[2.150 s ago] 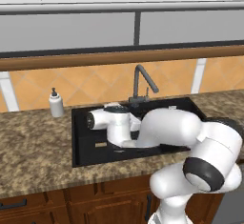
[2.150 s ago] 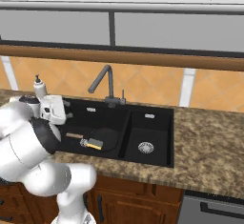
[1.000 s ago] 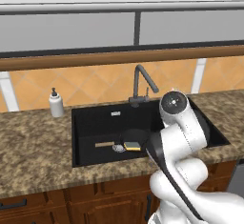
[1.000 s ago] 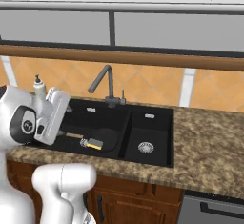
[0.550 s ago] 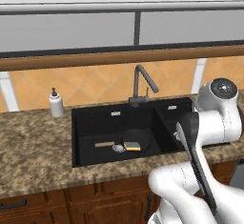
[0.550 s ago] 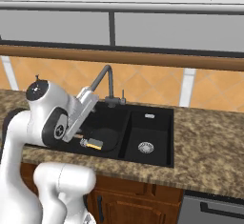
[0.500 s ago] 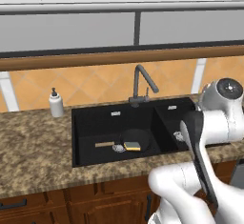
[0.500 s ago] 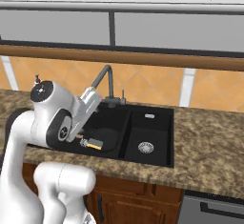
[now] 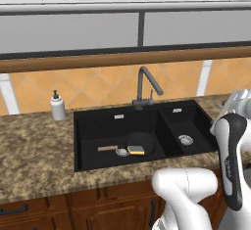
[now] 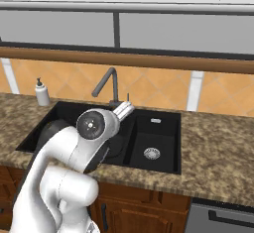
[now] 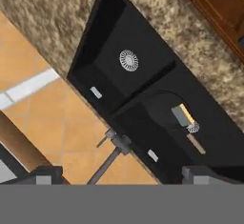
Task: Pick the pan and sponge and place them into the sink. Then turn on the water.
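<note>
No readable writing anywhere. One sink (image 9: 98, 121), two basins, one faucet (image 9: 144, 84) at its back edge. One pan (image 9: 139, 142) in the left basin, one sponge (image 9: 136, 149) lying on the pan's front rim. Arm raised over the sink's right side, gripper (image 11: 121, 176) wide open, holding nothing.

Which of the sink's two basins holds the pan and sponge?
The larger basin of the black rectangular double-basin sink, nearest the white soap dispenser bottle, holds the round black pan and yellow-faced sponge.
</note>
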